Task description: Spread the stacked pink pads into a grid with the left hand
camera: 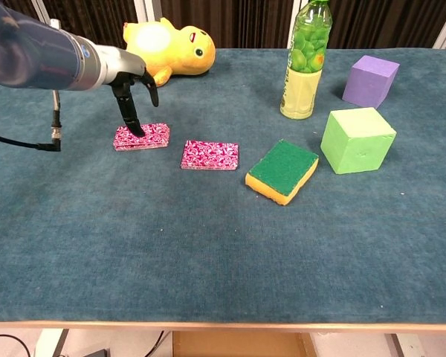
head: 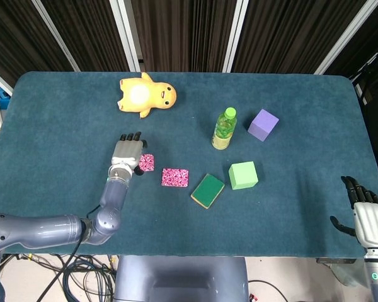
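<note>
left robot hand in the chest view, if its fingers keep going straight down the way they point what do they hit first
Most likely the left pink pad stack. The left robot hand has its fingers pointing down onto it, the tips at or just above its top. Actual contact is unclear.

Pad stack [camera: 142, 137] left of single pad [camera: 209, 155]

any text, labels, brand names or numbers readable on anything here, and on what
None can be read.
green bottle: its wrap shows only green shapes in the chest view, no legible words.
pink pads: a printed pattern, no lettering.
yellow plush toy, purple cube, green cube, sponge: no markings show.
</note>
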Available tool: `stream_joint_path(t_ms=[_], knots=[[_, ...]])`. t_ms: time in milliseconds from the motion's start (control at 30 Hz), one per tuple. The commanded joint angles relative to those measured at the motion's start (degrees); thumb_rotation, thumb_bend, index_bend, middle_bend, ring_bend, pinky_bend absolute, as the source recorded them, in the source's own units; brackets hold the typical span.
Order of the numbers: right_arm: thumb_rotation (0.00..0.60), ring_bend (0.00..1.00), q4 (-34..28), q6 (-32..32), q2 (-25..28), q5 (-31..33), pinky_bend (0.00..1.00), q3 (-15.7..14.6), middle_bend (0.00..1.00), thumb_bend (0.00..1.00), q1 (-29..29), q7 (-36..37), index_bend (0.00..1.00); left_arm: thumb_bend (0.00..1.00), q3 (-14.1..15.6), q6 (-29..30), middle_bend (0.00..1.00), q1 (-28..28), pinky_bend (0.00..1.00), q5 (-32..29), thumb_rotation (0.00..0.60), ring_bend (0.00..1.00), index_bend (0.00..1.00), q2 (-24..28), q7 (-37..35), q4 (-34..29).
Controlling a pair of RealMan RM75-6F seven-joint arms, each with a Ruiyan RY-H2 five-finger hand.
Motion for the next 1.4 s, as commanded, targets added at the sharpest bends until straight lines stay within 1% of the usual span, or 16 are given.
stream_joint_path(t_ms=[33,367,1067,1200,1400], knots=[[0.600,0.17,0.05,-0.09,0.00,0.07,0.22,0.02,0.10,0.20,0.02,0.02,0.00,0.17,0.51,-1.56,0.07,0.28,0.00,-1.03,0.600,0.00,0.32,-0.32,-0.16,2.22],[0.600,0.17,0.13,-0.03,0.12,0.02,0.22,0.01,0.10,0.20,-0.05,0.47,0.00,0.17,1.19,-3.34,0.07,-0.31,0.00,-2.64,0.600,0.00,0.35,-2.35,0.52,6.19],[0.600,0.17,0.18,-0.03,0.22,0.12,0.22,0.07,0.10,0.20,-0.10,0.84,0.00,0.18,1.38,-3.10,0.08,-0.99,0.00,-2.35,0.600,0.00,0.40,-4.30,1.01,7.71],[0.600,0.17,0.19,-0.11,0.19,0.14,0.22,0.06,0.10,0.20,-0.07,0.81,0.00,0.20,1.30,-2.86,0.08,-0.97,0.00,-2.17,0.600,0.00,0.41,-4.49,1.00,7.88],[0.600,0.17,0.11,-0.24,0.17,0.22,0.22,0.05,0.10,0.20,-0.04,0.70,0.00,0.20,1.26,-2.58,0.08,-0.92,0.00,-2.20,0.600,0.00,0.40,-4.77,1.26,8.19]])
